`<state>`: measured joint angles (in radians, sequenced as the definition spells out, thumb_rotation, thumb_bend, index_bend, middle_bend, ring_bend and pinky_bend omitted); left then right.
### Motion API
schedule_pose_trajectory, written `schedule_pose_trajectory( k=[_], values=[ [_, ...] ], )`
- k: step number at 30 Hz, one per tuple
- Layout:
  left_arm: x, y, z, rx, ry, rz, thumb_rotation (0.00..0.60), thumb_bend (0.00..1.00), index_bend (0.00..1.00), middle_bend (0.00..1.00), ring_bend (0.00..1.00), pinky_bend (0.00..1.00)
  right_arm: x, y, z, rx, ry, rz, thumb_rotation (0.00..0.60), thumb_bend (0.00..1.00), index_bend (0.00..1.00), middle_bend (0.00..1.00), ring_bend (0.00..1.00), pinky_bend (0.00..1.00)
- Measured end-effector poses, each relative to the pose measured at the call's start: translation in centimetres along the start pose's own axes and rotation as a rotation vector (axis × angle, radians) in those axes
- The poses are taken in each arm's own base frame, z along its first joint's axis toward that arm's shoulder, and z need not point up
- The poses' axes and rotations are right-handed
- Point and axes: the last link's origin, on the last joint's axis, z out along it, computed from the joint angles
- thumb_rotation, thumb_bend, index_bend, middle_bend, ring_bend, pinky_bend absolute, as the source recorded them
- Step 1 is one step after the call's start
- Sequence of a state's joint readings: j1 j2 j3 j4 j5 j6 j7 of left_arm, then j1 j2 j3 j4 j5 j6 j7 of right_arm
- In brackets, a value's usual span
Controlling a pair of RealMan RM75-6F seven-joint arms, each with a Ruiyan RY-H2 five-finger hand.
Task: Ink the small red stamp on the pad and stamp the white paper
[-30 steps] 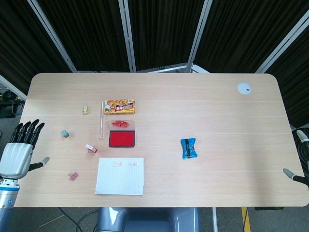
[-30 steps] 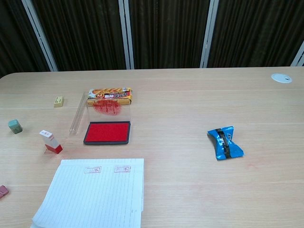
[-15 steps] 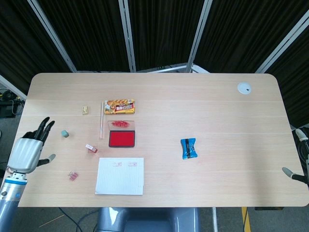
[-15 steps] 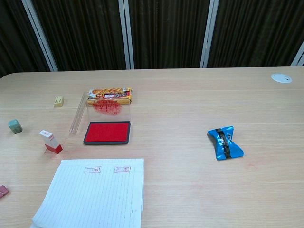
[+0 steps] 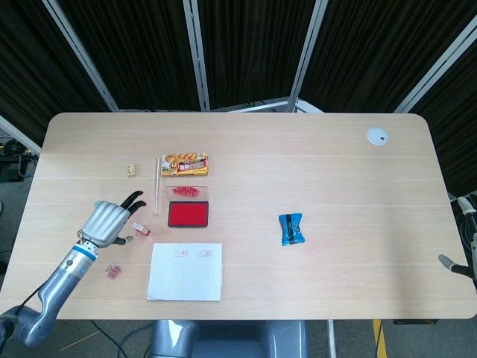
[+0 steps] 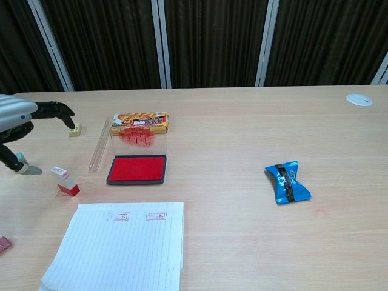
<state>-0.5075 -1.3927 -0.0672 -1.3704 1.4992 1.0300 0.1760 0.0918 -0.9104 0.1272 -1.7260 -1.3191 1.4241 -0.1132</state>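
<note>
The small red stamp [image 5: 141,229] [image 6: 64,180] with a white cap stands on the table left of the black ink pad [image 5: 188,215] [image 6: 137,168], whose red surface is uncovered. The white lined paper [image 5: 185,271] [image 6: 118,245] lies in front of the pad and bears two red stamp marks near its top edge. My left hand [image 5: 110,221] [image 6: 21,129] hovers just left of the stamp, fingers spread, holding nothing. Only a fingertip of my right hand [image 5: 456,266] shows at the right edge of the head view.
A yellow snack box [image 5: 184,164] and a clear tube [image 5: 156,188] lie behind the pad. A blue wrapper [image 5: 291,228] is to the right. A small eraser [image 5: 130,171], a pink clip [image 5: 112,271] and a white disc [image 5: 377,136] are also on the table.
My left hand has swung in from the table's left edge to just beside the red stamp, covering the small green block. The right hand has barely moved.
</note>
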Motion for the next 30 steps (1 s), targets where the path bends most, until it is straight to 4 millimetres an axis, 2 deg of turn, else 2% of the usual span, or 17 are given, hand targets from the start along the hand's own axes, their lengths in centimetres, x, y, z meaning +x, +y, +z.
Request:
schedule_pose_trajectory(
  k=[5, 20, 30],
  values=[
    [-1.1, -0.4, 1.0, -0.057, -0.026, 0.013, 0.6, 0.22, 0.36, 0.26, 0.84, 0.85, -0.7, 0.0, 0.1, -0.013, -0.016, -0.023, 0.6, 0.0, 0.0, 0.0, 0.0, 0.0],
    [-3.7, -2.3, 1.8, -0.109, -0.066, 0.03, 0.6, 0.23, 0.39, 0.35, 0.84, 0.85, -1.2, 0.2, 0.2, -0.029, -0.027, -0.037, 0.6, 0.0, 0.0, 0.0, 0.0, 0.0],
    [-4.8, -2.2, 2.4, -0.127, -0.072, 0.034, 0.6, 0.25, 0.43, 0.41, 0.84, 0.85, -1.4, 0.4, 0.3, -0.038, -0.036, -0.046, 0.6, 0.0, 0.0, 0.0, 0.0, 0.0]
  ],
)
